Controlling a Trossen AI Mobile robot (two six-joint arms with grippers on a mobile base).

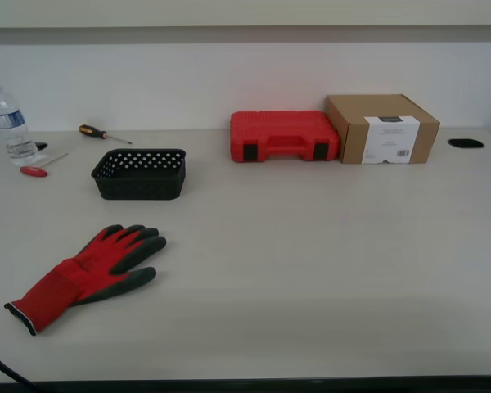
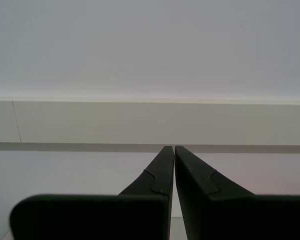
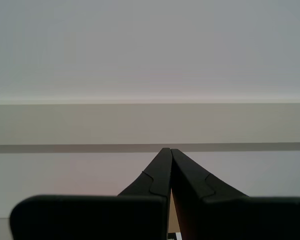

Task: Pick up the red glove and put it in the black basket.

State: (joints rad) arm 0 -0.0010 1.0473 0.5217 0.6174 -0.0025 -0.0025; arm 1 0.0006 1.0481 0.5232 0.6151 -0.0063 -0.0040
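While both my arms sit out of the exterior view, each wrist camera looks only at a pale wall with a grey band. My first gripper (image 2: 174, 148) has its jaws together, tips touching with nothing between them. My second gripper (image 3: 169, 150) is the same, tips pressed together and empty.

Nearest me on the table (image 1: 327, 270), at about eight o'clock from its middle, lies the glove (image 1: 86, 274). It rests flat, cuff toward the near edge, fingers spread and aimed at roughly two o'clock, toward the far right side. I judge it light and limp: knit fabric that will fold and droop once lifted, with a coated palm and fingertips that should grip rather than slide. It won't break. I'd pinch it across the red back of the hand or near the cuff, where the fabric can bunch into a ridge, pressing down to the tabletop, because a flat glove offers little height. A hold on one finger alone would leave the rest dangling.

Farther off, at about one o'clock from the glove and well apart from it, stands the basket (image 1: 140, 173), open side up and empty as far as I can see. Its mouth looks only about as long as the glove, so a trailing cuff could catch the rim.

Beyond, near the wall, sit a red case (image 1: 283, 136) and a box (image 1: 381, 128) side by side.
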